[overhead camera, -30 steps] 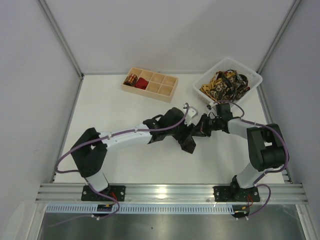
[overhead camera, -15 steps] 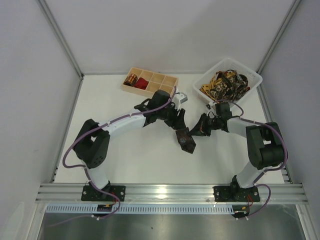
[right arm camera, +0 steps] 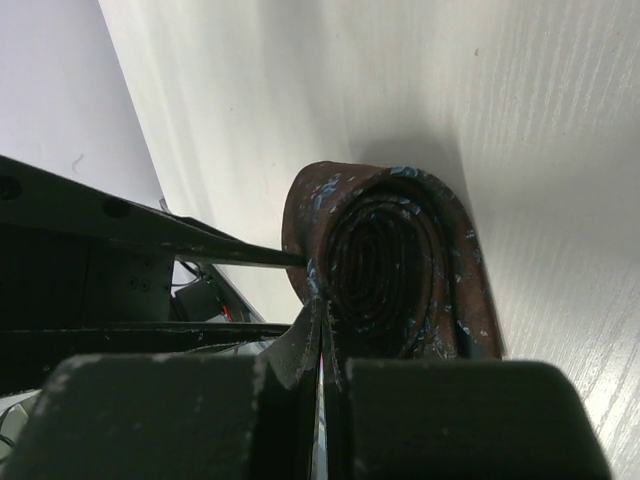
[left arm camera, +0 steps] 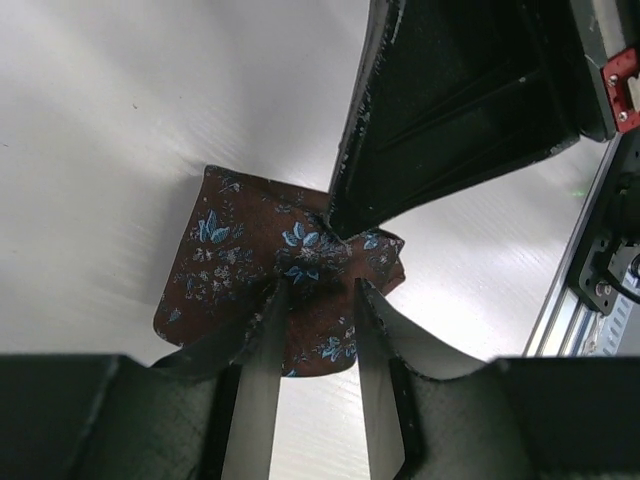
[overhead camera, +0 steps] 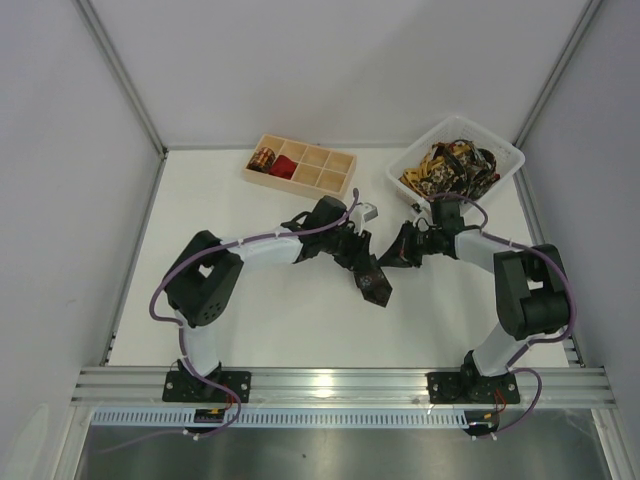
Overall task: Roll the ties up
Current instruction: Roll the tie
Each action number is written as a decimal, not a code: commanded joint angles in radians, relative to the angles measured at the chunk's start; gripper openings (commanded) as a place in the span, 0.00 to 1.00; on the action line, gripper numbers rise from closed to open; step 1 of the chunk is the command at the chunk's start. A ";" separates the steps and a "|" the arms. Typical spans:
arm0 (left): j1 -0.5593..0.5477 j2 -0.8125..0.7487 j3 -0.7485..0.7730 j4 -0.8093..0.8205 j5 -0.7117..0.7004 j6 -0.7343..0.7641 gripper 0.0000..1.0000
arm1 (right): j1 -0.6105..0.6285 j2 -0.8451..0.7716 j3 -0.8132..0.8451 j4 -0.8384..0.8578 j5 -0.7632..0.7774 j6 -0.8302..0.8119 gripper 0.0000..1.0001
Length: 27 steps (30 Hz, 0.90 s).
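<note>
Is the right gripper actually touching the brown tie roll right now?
Touching. The right wrist view shows the right gripper shut, its tips pressing against the outer edge of the coiled brown tie.

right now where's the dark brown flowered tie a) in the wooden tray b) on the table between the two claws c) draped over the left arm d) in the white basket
b, the brown tie lies coiled on the white table, with the left claw and the right claw both at it.
</note>
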 commanded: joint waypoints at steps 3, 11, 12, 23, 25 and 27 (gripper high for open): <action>-0.004 -0.007 -0.015 0.051 -0.031 -0.036 0.40 | 0.012 -0.086 0.034 -0.053 0.000 -0.022 0.01; -0.005 0.004 0.005 0.046 -0.022 -0.047 0.41 | 0.045 -0.088 -0.029 -0.022 0.011 -0.021 0.01; -0.005 0.006 0.004 0.045 -0.022 -0.048 0.41 | 0.048 -0.085 -0.034 -0.016 0.011 -0.019 0.01; -0.005 -0.013 -0.006 0.054 -0.019 -0.050 0.44 | 0.055 -0.047 -0.052 0.012 0.035 -0.030 0.00; -0.005 -0.027 -0.010 0.057 -0.026 -0.053 0.45 | 0.055 -0.047 -0.040 0.001 0.043 -0.039 0.00; -0.005 -0.046 -0.007 0.052 -0.043 -0.055 0.48 | 0.055 -0.036 -0.032 -0.011 0.049 -0.051 0.00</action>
